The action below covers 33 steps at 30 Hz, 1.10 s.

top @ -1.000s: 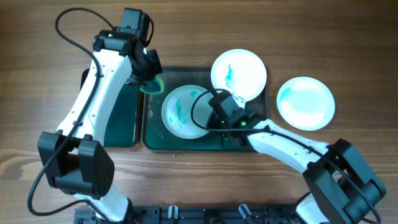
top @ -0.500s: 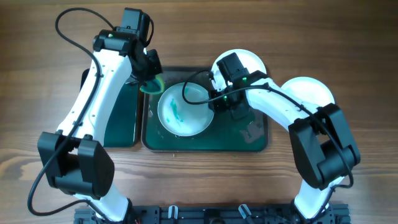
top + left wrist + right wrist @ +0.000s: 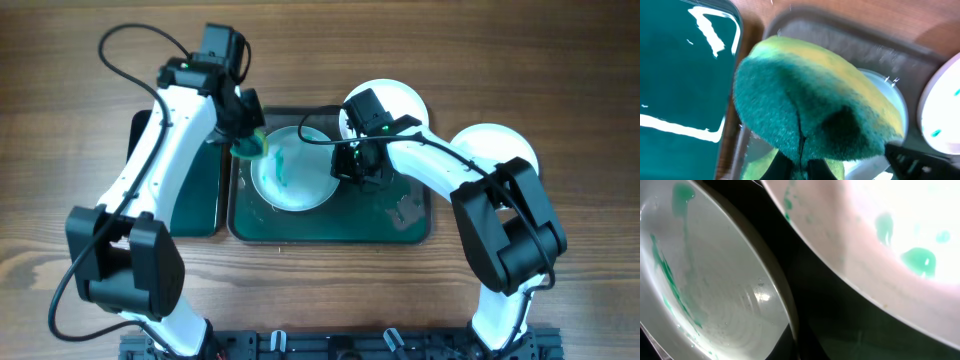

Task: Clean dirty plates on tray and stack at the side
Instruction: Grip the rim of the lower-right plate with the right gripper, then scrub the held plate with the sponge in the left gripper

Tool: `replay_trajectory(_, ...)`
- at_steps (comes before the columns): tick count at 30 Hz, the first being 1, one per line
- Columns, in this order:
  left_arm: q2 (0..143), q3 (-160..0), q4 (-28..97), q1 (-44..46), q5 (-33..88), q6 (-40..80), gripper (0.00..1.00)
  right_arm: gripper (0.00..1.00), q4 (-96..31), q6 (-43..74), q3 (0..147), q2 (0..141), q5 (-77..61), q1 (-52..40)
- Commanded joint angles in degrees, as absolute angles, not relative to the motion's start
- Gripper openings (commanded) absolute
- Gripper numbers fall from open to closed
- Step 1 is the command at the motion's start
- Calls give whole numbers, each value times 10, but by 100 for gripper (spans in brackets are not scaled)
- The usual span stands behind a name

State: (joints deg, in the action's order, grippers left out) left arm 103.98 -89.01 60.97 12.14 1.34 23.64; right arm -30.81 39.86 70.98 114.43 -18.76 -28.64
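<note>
Moved left, the green-smeared white plate [image 3: 290, 175] tilts, rim pinched by right gripper [image 3: 352, 168]. Left gripper [image 3: 243, 138] clamps a yellow-green sponge [image 3: 810, 100]

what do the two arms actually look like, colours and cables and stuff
The left arm and right arm match: smooth white rounded links, bulky black joint housings, black wrists. A thin black cable loops out beside the left arm; another curls near the right wrist. No markings are readable.

White-shelled left arm [image 3: 160, 140] and right arm [image 3: 435, 162], black joints, looping black cables, possibly green indicator lights
</note>
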Motion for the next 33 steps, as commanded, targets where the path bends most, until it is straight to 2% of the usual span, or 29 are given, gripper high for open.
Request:
replay_trajectory(1, 1042, -801, 550, 153, 36, 245, 4, 4, -314, 437, 700, 1157, -152, -291)
replay_trajectory(6, 1076, -732, 448, 189, 36, 262, 4, 4, -314, 434, 700, 1157, -154, -291)
replay_trajectory(12, 1174, -732, 430, 192, 25, 260, 4, 4, -313, 419, 700, 1157, -161, -291)
replay_trajectory(13, 1177, -732, 430, 193, 58, 253, 4, 4, -310, 412, 700, 1157, -164, -291)
replay_trajectory(16, 1177, -732, 402, 203, 336, 95, 4, 4, -302, 405, 700, 1157, -167, -300)
replay_trajectory(17, 1177, -732, 390, 209, 394, 69, 4, 4, -298, 405, 700, 1157, -166, -305)
replay_trajectory(19, 1177, -732, 353, 222, 404, 69, 4, 4, -295, 402, 700, 1157, -165, -311)
replay_trajectory(21, 1177, -732, 318, 226, 361, 119, 4, 4, -295, 401, 700, 1157, -165, -311)
replay_trajectory(23, 1177, -732, 295, 227, 225, 193, 4, 4, -296, 400, 700, 1157, -165, -311)
replay_trajectory(27, 1177, -732, 287, 223, -95, 267, 4, 4, -296, 398, 700, 1157, -165, -311)
replay_trajectory(29, 1177, -732, 340, 219, -279, 364, 4, 4, -296, 396, 700, 1157, -165, -311)
replay_trajectory(31, 1177, -732, 374, 208, -279, 380, 4, 4, -296, 396, 700, 1157, -165, -311)
replay_trajectory(33, 1177, -732, 414, 204, -208, 380, 4, 4, -295, 396, 700, 1157, -165, -311)
